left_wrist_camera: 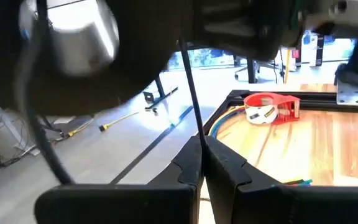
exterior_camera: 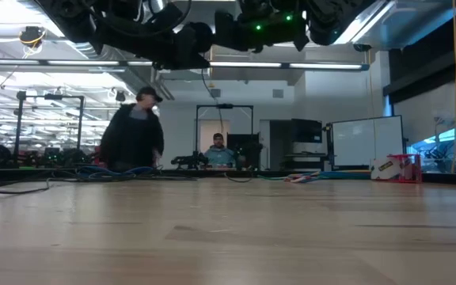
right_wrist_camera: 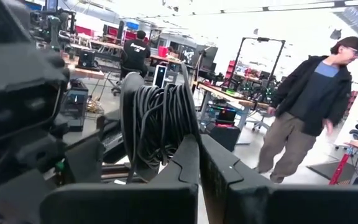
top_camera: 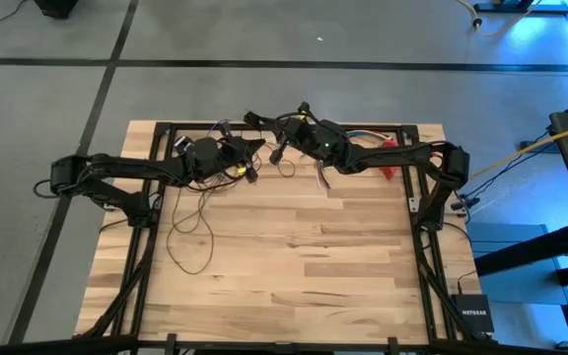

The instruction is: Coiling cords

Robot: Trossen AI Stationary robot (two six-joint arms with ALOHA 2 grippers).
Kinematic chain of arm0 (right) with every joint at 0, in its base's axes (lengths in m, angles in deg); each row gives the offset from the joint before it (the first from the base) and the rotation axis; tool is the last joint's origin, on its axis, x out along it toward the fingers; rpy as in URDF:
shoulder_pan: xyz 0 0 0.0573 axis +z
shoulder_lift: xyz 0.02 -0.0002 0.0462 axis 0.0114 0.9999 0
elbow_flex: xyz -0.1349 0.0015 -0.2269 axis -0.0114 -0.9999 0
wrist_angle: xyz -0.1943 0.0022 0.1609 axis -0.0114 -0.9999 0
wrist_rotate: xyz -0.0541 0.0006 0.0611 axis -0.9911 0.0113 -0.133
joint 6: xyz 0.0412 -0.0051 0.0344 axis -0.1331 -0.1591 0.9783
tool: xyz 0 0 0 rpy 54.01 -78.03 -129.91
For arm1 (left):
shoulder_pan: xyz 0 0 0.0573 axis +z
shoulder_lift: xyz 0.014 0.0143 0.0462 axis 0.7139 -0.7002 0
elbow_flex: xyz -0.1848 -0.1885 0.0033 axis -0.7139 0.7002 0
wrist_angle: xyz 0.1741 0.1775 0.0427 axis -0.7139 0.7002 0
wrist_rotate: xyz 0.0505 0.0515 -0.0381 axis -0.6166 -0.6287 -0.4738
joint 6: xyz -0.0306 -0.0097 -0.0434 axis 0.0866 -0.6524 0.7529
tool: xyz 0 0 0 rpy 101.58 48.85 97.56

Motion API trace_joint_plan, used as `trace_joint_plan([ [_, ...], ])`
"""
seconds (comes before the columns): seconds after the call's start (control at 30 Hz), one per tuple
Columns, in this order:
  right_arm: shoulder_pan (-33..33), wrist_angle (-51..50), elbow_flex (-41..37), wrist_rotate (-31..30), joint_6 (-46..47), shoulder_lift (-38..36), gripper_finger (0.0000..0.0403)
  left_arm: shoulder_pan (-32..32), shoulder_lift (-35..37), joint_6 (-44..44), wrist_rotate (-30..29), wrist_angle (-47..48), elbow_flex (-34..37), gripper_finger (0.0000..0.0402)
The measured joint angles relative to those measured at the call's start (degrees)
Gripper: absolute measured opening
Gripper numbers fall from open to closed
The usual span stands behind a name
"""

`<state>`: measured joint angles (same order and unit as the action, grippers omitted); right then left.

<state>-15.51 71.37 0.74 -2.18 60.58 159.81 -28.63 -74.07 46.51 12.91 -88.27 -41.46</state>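
Note:
The cords are one thin dark wire. Part of it is held up over the table's far middle. The rest trails down and lies in loose loops (top_camera: pixel 187 237) on the wood at the left. My right gripper (top_camera: pixel 277 148) (right_wrist_camera: pixel 197 143) is shut. My left gripper (top_camera: pixel 253 164) (left_wrist_camera: pixel 201 146), close beside it, is shut on a single strand. Both are high above the table, at the top edge of the low view, where a strand (exterior_camera: pixel 204 79) hangs below them. My left gripper pinches one strand of the cord (left_wrist_camera: pixel 191 109) between its two fingertips. The fingers lie about level. The strand runs straight from the fingertips toward my right arm and is clear of the table. My right gripper has its two fingers shut together. The fingers lie about level.
A red tape dispenser (top_camera: pixel 388 163) (left_wrist_camera: pixel 269 107) and a short bundle of multicoloured wires (top_camera: pixel 323 177) lie at the far right. A yellow cable (top_camera: pixel 540 143) runs off the table's right side. A person (right_wrist_camera: pixel 309 106) walks in the room beyond. The near half of the table (top_camera: pixel 294 286) is bare wood.

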Motion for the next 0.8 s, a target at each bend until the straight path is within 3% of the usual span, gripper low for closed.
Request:
trace_joint_plan([
  [0.8,0.0,-2.7,1.3,1.9,-1.7,-5.8,0.0005,0.0,0.0,0.0,0.0,-0.1,0.1,0.0008],
])
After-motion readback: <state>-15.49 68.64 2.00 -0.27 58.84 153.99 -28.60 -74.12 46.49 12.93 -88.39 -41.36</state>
